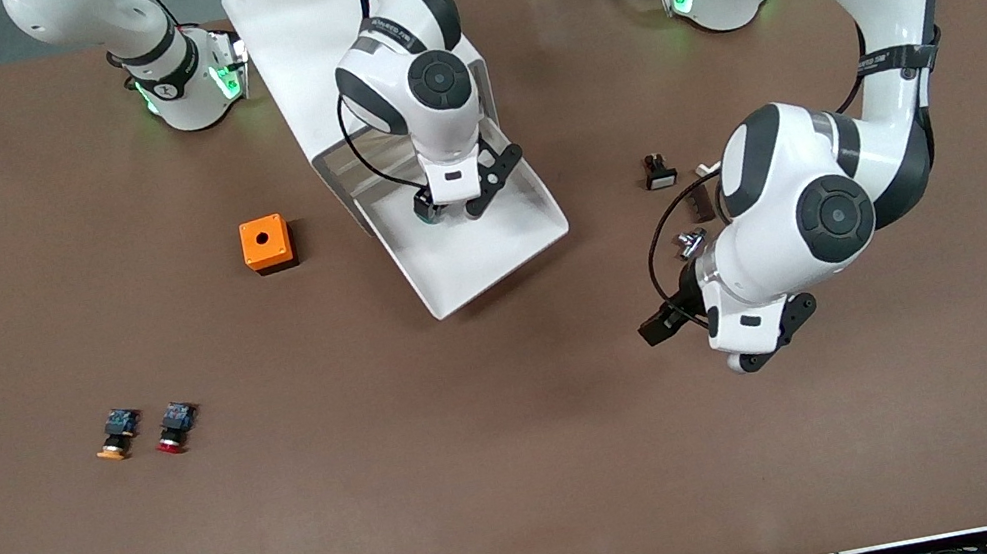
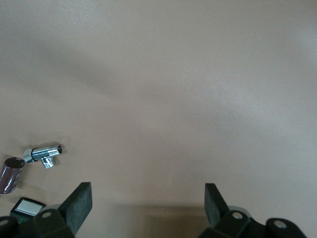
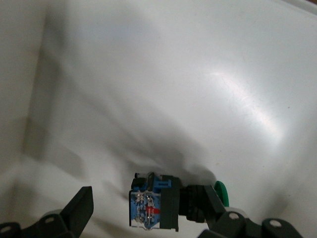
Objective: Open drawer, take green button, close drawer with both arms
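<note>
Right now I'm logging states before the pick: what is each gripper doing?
Left gripper: jaws open, empty, over bare table.
Right gripper: jaws open, inside the drawer, straddling the green button, not yet clamped.

The button has a green cap, black body and blue rear block; the drawer is white.

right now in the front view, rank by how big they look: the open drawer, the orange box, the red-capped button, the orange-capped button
1. the open drawer, largest by far
2. the orange box
3. the red-capped button and the orange-capped button: they look alike in size, so no ranking between them
</note>
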Available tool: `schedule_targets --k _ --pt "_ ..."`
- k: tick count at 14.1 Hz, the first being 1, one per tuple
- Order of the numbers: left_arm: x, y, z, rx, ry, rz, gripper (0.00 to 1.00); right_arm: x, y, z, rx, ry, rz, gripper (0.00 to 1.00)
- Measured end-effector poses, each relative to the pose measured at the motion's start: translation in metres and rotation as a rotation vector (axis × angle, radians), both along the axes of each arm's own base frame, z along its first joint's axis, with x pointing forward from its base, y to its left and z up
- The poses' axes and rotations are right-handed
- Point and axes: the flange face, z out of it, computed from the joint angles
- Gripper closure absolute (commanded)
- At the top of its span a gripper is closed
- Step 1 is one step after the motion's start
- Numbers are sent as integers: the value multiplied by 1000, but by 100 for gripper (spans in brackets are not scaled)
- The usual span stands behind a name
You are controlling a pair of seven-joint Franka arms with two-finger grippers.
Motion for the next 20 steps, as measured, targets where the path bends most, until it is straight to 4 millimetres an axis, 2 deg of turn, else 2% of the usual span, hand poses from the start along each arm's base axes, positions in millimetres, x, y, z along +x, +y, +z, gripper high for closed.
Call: schedule_targets --k 7,11,17,20 --pt "0 0 -2 0 1 0 0 5 -3 6 5 -8 -11 3" --pt "3 0 8 -4 -13 17 0 8 -6 6 4 -10 -14 3" --pt "5 6 13 24 42 332 0 10 -8 6 -22 -42 21 2" --pt "11 8 22 57 54 654 0 10 -9 5 -28 -44 25 2"
